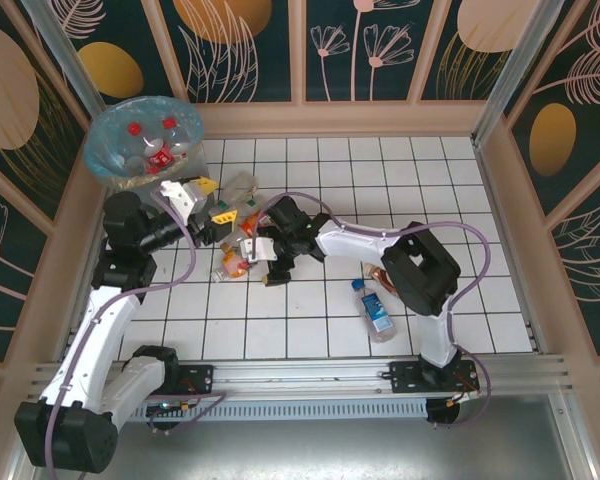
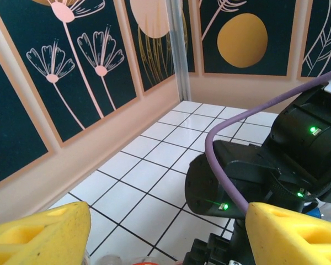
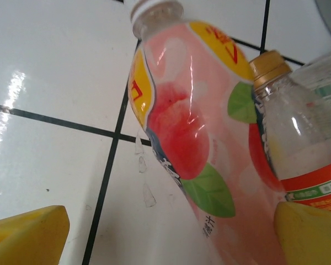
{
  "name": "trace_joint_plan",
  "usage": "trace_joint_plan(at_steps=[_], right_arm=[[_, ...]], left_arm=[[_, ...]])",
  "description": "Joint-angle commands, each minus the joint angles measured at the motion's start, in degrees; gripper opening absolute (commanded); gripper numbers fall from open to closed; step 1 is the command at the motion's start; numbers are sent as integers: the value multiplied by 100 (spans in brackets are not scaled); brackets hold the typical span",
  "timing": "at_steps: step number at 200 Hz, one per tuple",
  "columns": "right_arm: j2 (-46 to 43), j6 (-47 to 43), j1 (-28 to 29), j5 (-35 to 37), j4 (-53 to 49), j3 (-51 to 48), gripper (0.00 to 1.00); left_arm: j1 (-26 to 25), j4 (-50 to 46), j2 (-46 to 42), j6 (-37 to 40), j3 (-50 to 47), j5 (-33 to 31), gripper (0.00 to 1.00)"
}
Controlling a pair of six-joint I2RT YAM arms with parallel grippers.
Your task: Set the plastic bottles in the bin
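1. the right gripper (image 3: 171, 234) hangs low, its yellow fingers spread wide either side of a lying peach-label bottle (image 3: 182, 127), not pinching it.
2. step in hand: the pick. next, close on the bottle's body, clear of the gold-capped bottle (image 3: 303, 138) just beside it.
3. left gripper (image 2: 168, 237): fingers apart; whether it holds anything, cannot tell.
4. the bin (image 1: 105, 165) stands in the far left corner, with bottles inside.

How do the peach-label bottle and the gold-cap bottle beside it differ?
The peach-label bottle has a white top; the gold-cap bottle a gold one. The peach-label bottle is wrapped nearly whole in pink; the gold-cap bottle shows clear plastic above a red-orange band. Both lie on the white tiles.
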Motion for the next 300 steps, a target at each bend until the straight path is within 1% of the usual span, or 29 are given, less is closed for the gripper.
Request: trace_joint_plan(at_steps=[1, 25, 50, 56, 90, 112, 144, 179, 193, 204, 218, 223, 233, 237, 253, 266, 273, 294, 300], right_arm=[[262, -177, 63, 334, 12, 303, 96], [526, -452, 131, 881, 41, 234, 96], [656, -516, 133, 908, -16, 171, 93], [666, -504, 142, 922, -5, 141, 90], [661, -419, 169, 875, 23, 49, 83], [722, -433, 178, 886, -93, 124, 84], [888, -449, 228, 1082, -372, 505, 86], [1043, -726, 274, 1306, -615, 698, 86], [1107, -704, 266, 1323, -760, 803, 84], [1122, -707, 265, 1284, -856, 830, 77], [1102, -674, 272, 1233, -963, 840, 76], [1093, -672, 274, 1212, -1016, 844, 73], [1071, -664, 274, 1150, -1153, 857, 72], [1052, -648, 274, 1136, -1199, 858, 70], [979, -618, 274, 1144, -1297, 803, 66], [855, -589, 282, 1185, -1293, 696, 65], [774, -557, 289, 1222, -1260, 630, 62], [449, -398, 306, 1300, -1045, 377, 61], [322, -340, 309, 1281, -964, 314, 59]], left_arm=[[-3, 488, 57, 118, -41, -30, 73], [-2, 488, 59, 137, -40, -109, 74], [3, 465, 24, 169, -59, -176, 74], [2, 470, 16, 179, -54, -176, 74], [-3, 486, 2, 173, -43, -176, 74], [-3, 488, 7, 159, -41, -177, 74], [-3, 491, -11, 124, -7, -172, 74], [-3, 482, -29, 89, 16, -143, 74], [-3, 496, -49, 88, 22, -130, 74], [-5, 487, -62, 85, 26, -141, 74], [-3, 485, -64, 94, 12, -149, 74], [-2, 488, -72, 93, 12, -149, 74], [-3, 486, -72, 100, 17, -150, 74], [-3, 481, -72, 93, 24, -149, 74], [-3, 478, -81, 100, 29, -141, 74], [-3, 479, -90, 98, 31, -147, 74], [-3, 478, -95, 99, 34, -150, 74], [-4, 492, -107, 68, 58, -138, 73], [-3, 503, -112, 22, 64, -148, 73]])
